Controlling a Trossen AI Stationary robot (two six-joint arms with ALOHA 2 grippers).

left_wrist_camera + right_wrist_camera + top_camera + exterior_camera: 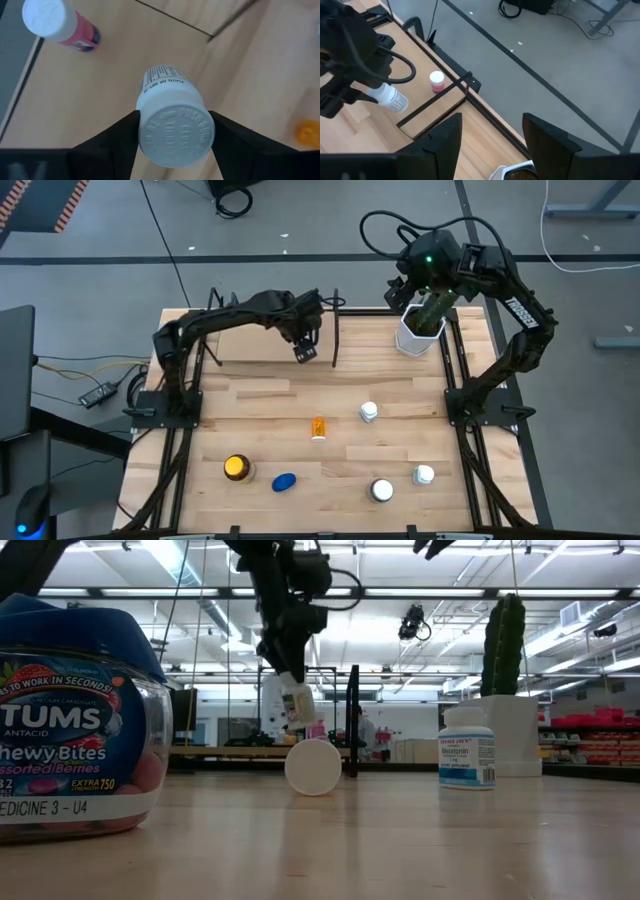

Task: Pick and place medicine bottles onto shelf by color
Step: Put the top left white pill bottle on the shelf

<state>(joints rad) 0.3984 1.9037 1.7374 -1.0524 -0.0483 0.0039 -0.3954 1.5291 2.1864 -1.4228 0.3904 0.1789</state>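
Note:
My left gripper (303, 340) is shut on a white-capped bottle (307, 353) and hangs over the light-wood shelf (255, 355) at the table's far side. A pink-labelled, white-capped bottle (60, 25) stands on the shelf beyond it. My right gripper (490, 145) is open and holds nothing, high above the white cactus pot (420, 332). On the tabletop rest a white-capped bottle (369, 412), a small orange one (318, 427), an amber yellow-lidded one (237, 468), a blue one (284, 482) and two more white ones (382, 491) (424, 475). My left gripper pinches the bottle's white cap (175, 130) between its two fingers (122, 137), one on each side of the cap's rim. The fingers come from above, pointing down. The bottle (297, 700) is lifted clear and hangs below them, slightly tilted, its body pointing toward the shelf.
Thin black upright rods (335, 330) frame the shelf. The cactus (503, 645) in its pot (510, 735) stands at the far right corner. In the low view a Tums jar (70, 720) looms close, with a bottle lying cap-forward (313, 767) and an upright one (467, 750).

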